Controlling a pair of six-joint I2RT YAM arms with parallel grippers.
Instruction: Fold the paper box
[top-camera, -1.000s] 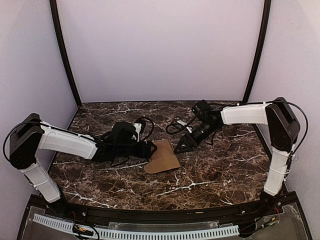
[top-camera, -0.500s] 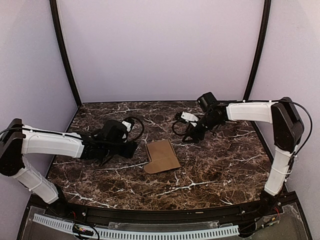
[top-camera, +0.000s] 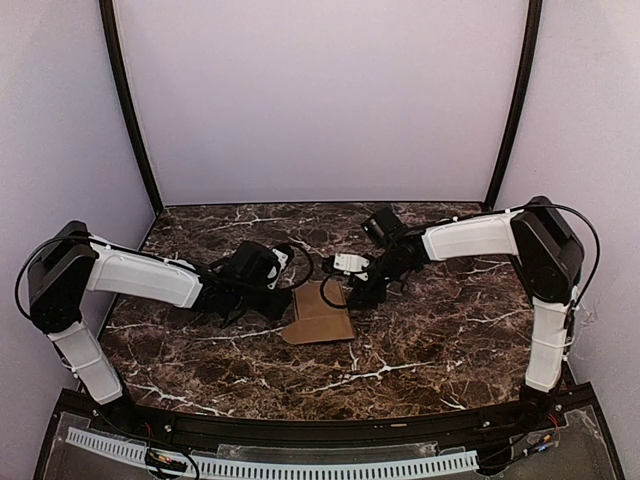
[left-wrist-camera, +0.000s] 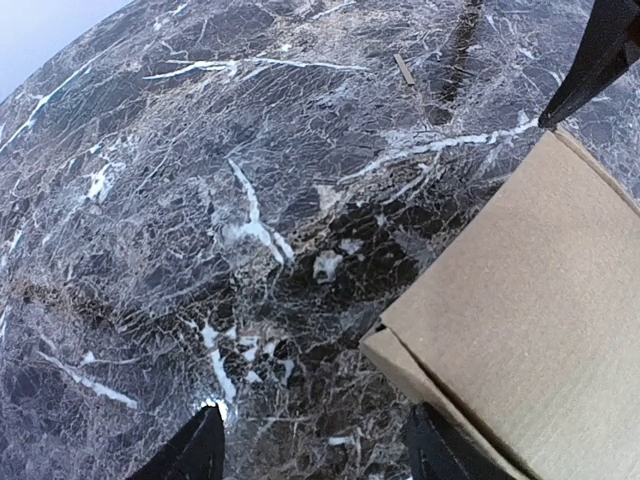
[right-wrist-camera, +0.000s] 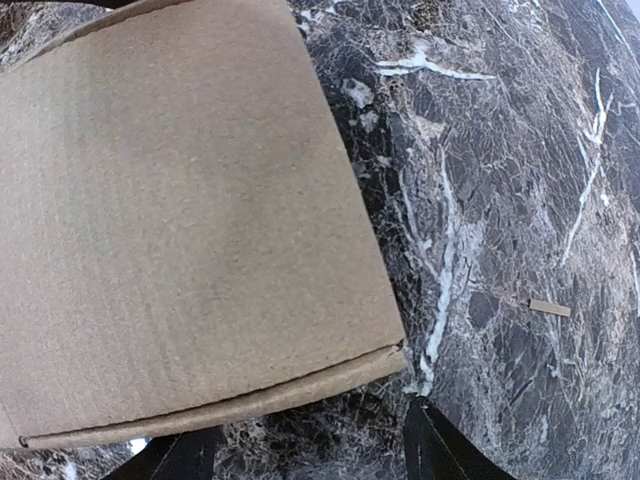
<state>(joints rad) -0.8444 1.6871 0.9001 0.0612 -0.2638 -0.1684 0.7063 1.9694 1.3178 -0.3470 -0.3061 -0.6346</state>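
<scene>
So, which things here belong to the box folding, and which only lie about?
For the job:
paper box
left gripper, open
right gripper, open

Just lying about:
small tan scrap on the marble table

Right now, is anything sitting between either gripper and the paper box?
Nothing visible does. The paper box lies flat on the table. The left gripper and right gripper both sit open right at its edges, with only bare marble in the gaps.
</scene>
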